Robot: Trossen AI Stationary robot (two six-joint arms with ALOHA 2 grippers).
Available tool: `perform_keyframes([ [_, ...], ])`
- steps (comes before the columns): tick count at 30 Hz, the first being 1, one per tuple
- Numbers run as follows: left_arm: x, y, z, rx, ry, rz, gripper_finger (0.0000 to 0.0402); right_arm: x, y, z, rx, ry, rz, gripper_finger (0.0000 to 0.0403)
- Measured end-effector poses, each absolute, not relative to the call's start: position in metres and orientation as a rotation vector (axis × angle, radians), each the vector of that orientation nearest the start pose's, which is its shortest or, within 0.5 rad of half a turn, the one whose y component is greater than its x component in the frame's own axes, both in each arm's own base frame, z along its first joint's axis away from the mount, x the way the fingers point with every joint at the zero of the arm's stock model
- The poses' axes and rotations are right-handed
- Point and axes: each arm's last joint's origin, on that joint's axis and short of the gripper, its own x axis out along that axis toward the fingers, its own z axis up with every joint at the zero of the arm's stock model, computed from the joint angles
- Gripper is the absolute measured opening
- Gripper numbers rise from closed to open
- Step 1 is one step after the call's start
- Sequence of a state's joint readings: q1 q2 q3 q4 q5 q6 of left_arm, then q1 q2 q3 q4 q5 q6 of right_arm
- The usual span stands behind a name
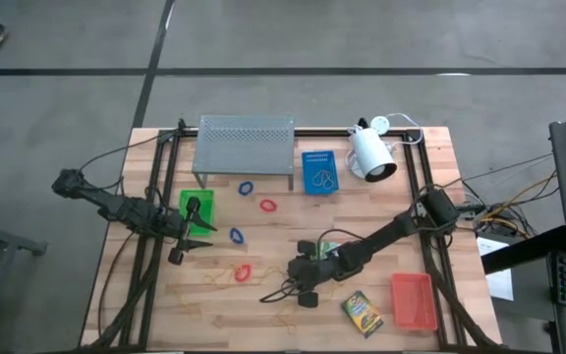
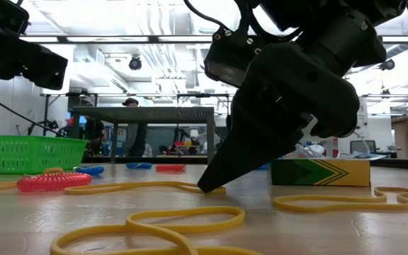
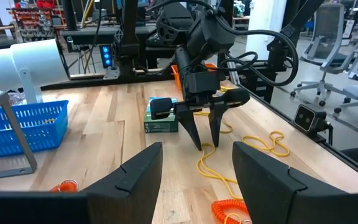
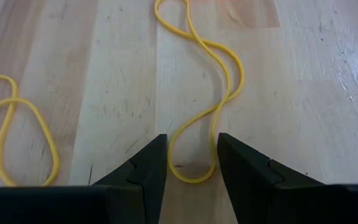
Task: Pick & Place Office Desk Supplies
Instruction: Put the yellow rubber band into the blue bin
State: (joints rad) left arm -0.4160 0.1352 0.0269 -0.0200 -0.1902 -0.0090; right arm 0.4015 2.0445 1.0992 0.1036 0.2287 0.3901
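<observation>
Risk from above: the right gripper [image 1: 298,283] works low near the tabletop's front edge over a thin rubber band [image 1: 285,317], while the left gripper [image 1: 197,243] waits open beside the green tray [image 1: 198,207].

Low view: its fingertip touches the wood, so it may scrape.

Left wrist view: a card box [image 3: 161,116] sits just behind and could get nudged.

Right wrist view: parted fingers [image 4: 143,171] straddle the band's loop; closing may pinch only wood, or the band may slip out flat.
</observation>
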Motion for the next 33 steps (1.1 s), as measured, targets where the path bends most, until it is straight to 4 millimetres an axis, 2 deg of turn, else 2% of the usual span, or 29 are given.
perform_keyframes([
  [23, 0.0972, -0.037, 0.1599, 0.03, 0.124, -0.225, 0.02, 0.3664, 0.1485, 0.1023, 0.105, 0.832, 0.001, 0.0011],
  [33, 0.0972, -0.037, 0.1599, 0.03, 0.124, -0.225, 0.02, 0.3654, 0.1469, 0.1056, 0.074, 0.824, -0.033, 0.0008],
])
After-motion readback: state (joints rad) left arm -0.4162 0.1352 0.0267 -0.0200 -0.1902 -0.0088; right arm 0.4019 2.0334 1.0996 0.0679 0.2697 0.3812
